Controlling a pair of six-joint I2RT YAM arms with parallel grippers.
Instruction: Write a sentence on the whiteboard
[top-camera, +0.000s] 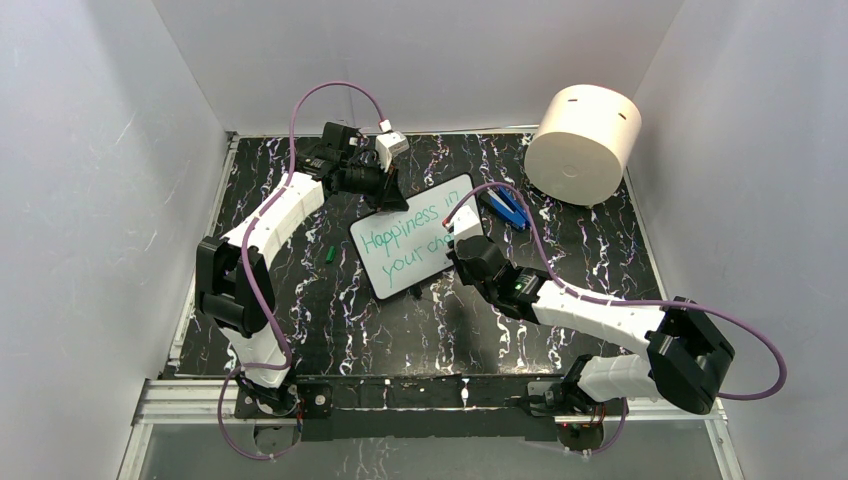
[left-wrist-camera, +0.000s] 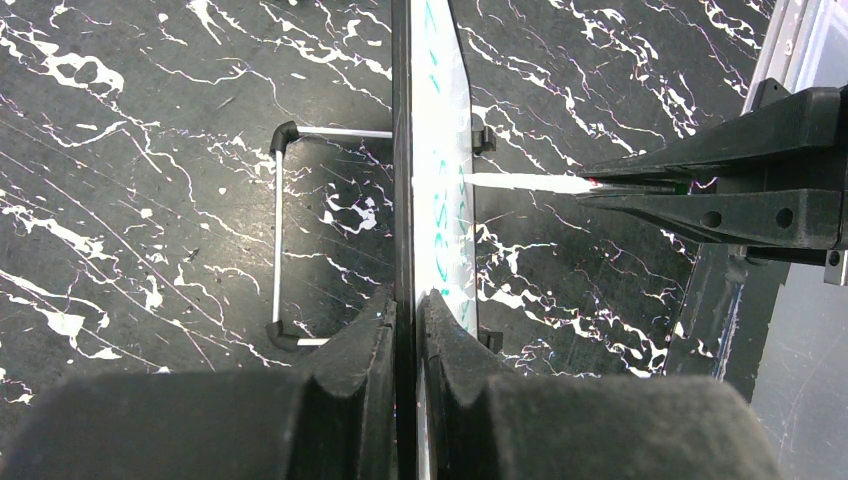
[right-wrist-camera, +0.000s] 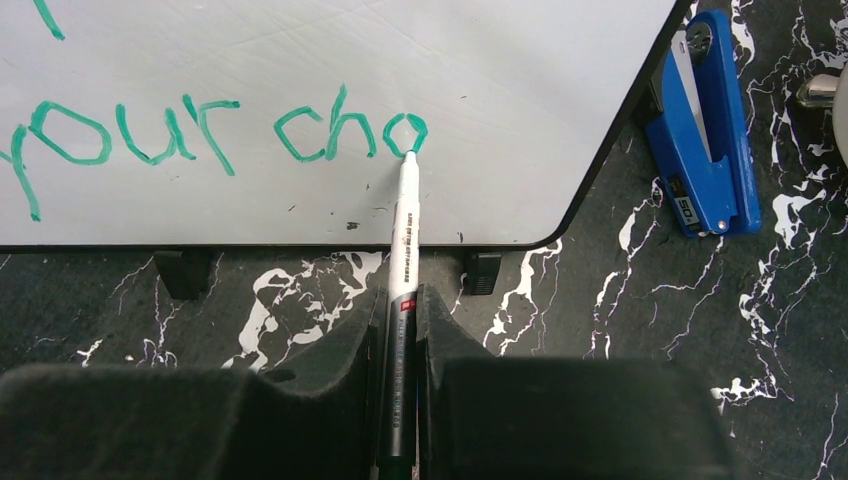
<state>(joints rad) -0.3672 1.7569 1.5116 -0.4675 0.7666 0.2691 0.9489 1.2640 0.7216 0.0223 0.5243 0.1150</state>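
Observation:
The whiteboard stands tilted at mid-table, propped on a wire stand. The sentence is in teal-green marker and reads "Happiness in" over "your cho". My left gripper is shut on the whiteboard's far edge, which the left wrist view shows edge-on. My right gripper is shut on a white marker, whose tip touches the board at the bottom of the last "o". The left wrist view shows the marker meeting the board's face.
A big cream cylinder stands at the back right. A blue stapler lies just right of the board. A small green cap lies on the black marbled table left of the board. White walls enclose three sides.

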